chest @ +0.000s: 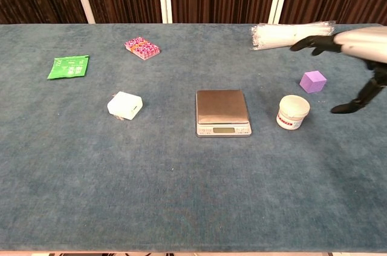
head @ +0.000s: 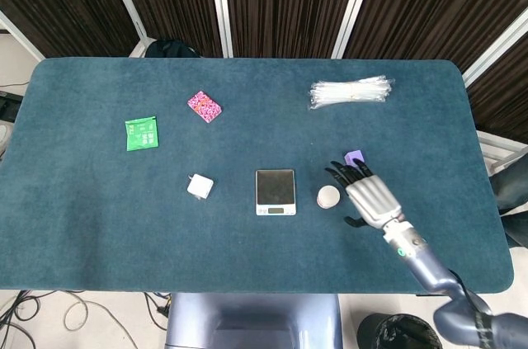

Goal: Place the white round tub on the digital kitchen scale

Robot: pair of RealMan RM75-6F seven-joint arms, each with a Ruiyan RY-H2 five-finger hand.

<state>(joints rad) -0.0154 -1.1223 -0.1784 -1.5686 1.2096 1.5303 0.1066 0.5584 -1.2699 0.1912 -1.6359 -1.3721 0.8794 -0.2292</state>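
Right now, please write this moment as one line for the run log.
phase: approach | right robot hand: open, beside white round tub, not touching | tub: on table, right of digital kitchen scale | scale: empty

R robot hand [head: 369,196] over table, fingers spread, holding nothing.
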